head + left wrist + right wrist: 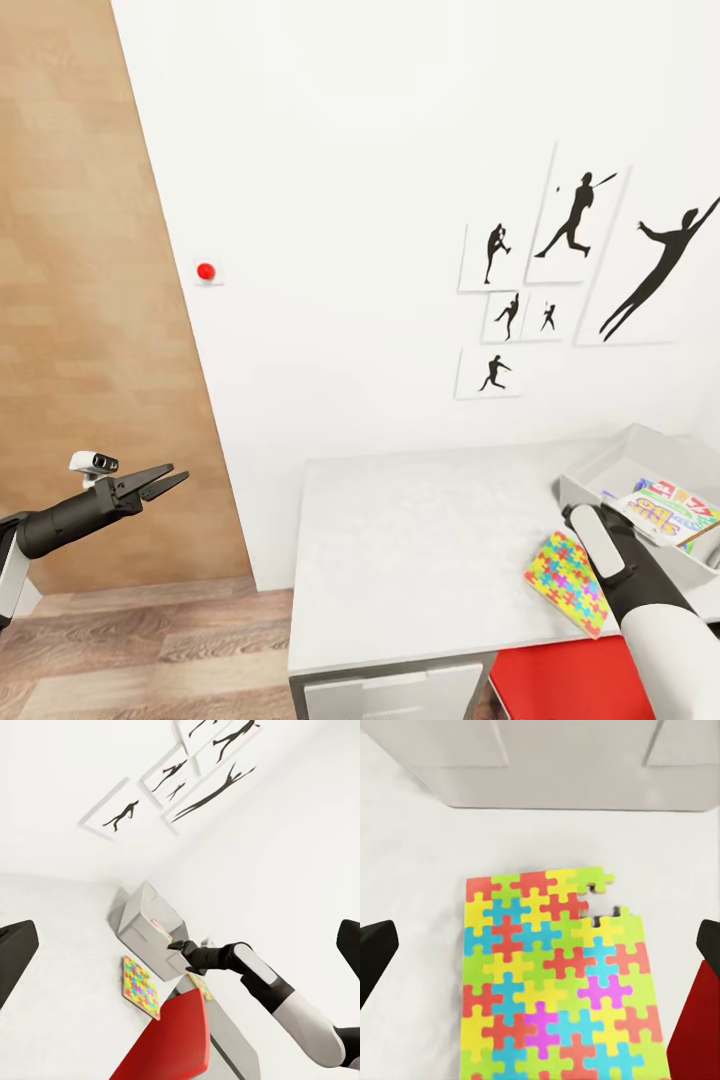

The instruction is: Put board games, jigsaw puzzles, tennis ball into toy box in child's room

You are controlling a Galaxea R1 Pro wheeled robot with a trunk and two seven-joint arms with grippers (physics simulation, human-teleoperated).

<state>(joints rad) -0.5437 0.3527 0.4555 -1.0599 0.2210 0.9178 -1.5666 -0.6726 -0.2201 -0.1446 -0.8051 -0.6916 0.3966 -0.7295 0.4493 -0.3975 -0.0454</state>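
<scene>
A jigsaw puzzle point(565, 582) of pink, yellow, green, blue and orange pieces lies flat on the pale grey table point(420, 540), just in front of the light grey toy box point(612, 462). A board game point(672, 506) with a pale busy cover rests inside the box. My right gripper point(544, 945) hangs open directly above the puzzle point(551, 975), fingers wide apart and touching nothing; the toy box wall point(570, 765) stands just beyond. My left gripper point(168, 481) is held out over the floor far left of the table, open and empty.
A red chair point(570, 680) is tucked under the table's near edge by my right arm point(610, 560). Black baseball silhouette posters point(575, 225) hang on the white wall. A wood panel point(80, 300) and plank floor lie to the left.
</scene>
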